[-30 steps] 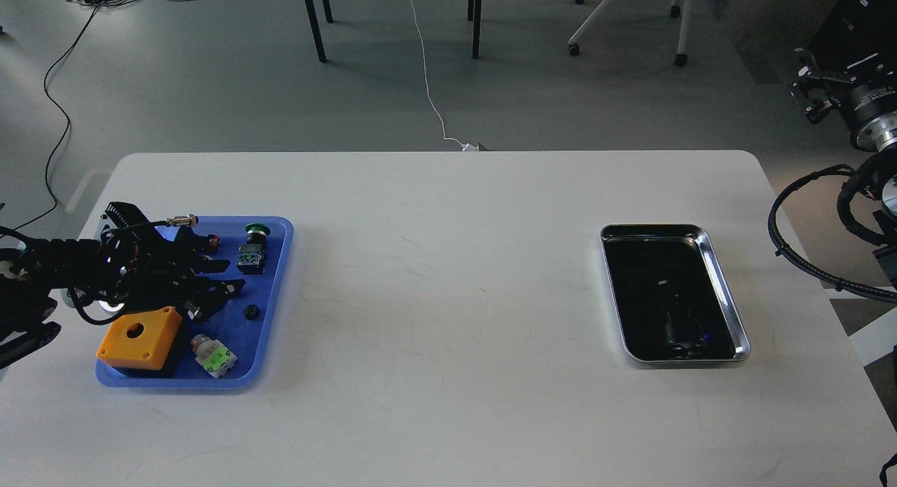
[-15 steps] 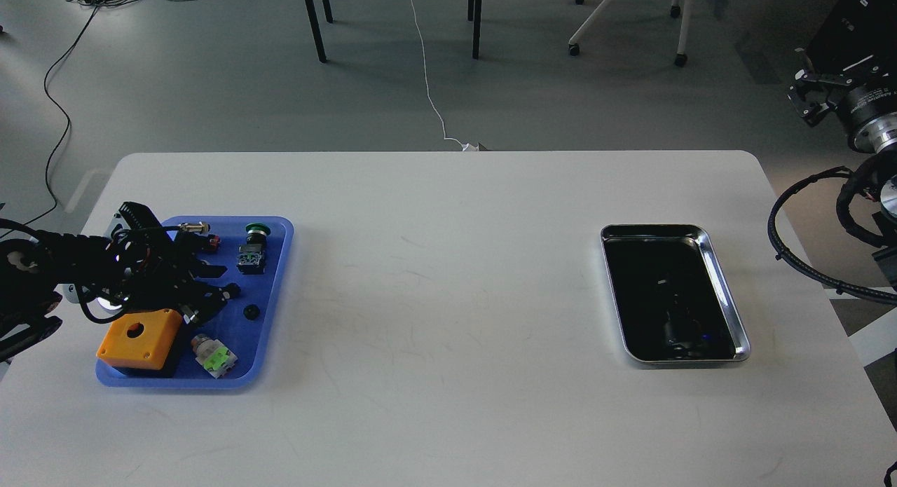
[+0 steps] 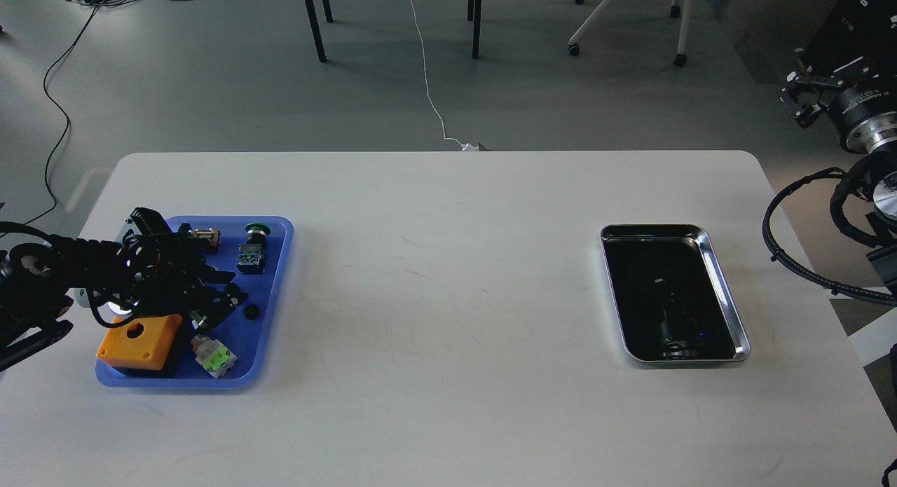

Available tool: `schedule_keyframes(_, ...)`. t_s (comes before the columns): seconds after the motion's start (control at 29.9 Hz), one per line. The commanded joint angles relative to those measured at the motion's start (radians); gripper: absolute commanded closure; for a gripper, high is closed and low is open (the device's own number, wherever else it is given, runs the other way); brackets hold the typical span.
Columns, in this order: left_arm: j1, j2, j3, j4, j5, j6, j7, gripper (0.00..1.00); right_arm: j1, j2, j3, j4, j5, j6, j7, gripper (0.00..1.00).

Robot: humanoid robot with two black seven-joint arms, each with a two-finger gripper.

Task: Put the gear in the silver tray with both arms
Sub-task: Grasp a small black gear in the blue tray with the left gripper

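Left gripper [image 3: 228, 299] over blue tray [image 3: 277, 291], fingers spread, tips beside small black gear [image 3: 250, 311]. Silver tray [image 3: 725, 298] at 3 o'clock. Right gripper [image 3: 799, 98] aperture unclear.

Blue tray [image 3: 275, 333], orange box [image 3: 155, 338], shiny silver tray [image 3: 723, 291], white table [image 3: 448, 277].
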Motion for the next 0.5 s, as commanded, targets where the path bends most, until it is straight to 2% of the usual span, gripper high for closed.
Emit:
schedule_keyframes(0.0,-0.002,0.0,0.013,0.015,0.0,0.003,0.0,0.58,0.001,0.004,0.0,0.0,0.0,0.0,0.0,0.0)
schedule_keyframes(0.47,-0.002,-0.002,0.013,0.018,-0.006,0.003,0.0,0.61,0.003,0.005,0.0,0.002,0.0,0.0,0.0,0.0)
